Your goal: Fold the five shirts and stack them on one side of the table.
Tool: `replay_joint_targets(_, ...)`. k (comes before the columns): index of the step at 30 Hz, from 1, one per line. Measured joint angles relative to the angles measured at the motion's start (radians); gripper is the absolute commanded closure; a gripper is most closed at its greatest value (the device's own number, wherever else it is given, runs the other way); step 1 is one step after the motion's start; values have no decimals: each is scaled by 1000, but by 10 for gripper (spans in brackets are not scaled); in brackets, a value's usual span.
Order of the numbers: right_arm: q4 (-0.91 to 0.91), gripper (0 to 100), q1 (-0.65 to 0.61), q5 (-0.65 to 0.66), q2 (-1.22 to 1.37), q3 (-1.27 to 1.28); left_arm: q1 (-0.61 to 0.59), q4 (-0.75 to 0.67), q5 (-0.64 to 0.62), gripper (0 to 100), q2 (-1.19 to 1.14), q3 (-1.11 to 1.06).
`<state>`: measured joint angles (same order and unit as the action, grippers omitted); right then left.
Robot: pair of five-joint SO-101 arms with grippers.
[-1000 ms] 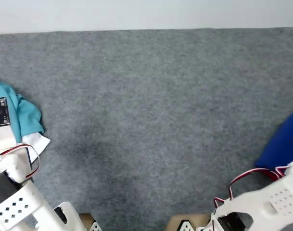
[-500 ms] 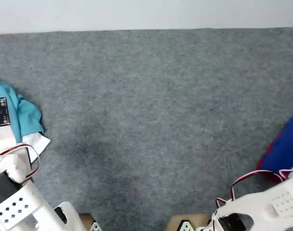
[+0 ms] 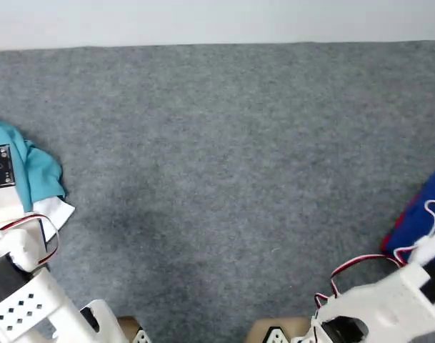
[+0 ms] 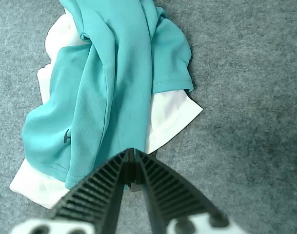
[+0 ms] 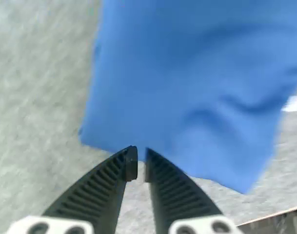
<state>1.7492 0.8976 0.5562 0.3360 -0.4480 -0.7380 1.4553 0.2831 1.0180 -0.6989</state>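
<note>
Right arm (image 3: 388, 304) has risen a little and shifted over the last second, and the blue shirt (image 5: 197, 83) at the right table edge has slid slightly. So it may be getting dragged, not folded yet. Right gripper (image 5: 137, 165) has its jaws almost pressed together right at the shirt's hem; can't tell if any cloth is actually caught between them. Left arm (image 3: 24, 304) hasn't moved. Left gripper (image 4: 133, 168) has its jaws closed with nothing visibly pinched, hanging over the crumpled teal shirt (image 4: 114, 83), which lies on top of a white shirt (image 4: 172, 112) at the left edge. Net: the shirts I can see are a loose heap on the left and a fairly flat blue one on the right, no stack started. The grey mat (image 3: 224, 143) between them is the obvious folding area. Obstacle on the left: teal and white overlap, so they need separating first.
</note>
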Motion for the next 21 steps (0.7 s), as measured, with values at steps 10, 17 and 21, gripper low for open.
replay_joint_targets(10,-12,989,-89,-51,230,72,0,0,0,996,0,0)
replay_joint_targets(17,-77,989,-94,-51,347,60,0,0,0,996,0,0)
replay_joint_targets(21,-32,989,-94,-51,348,-60,0,0,0,996,0,0)
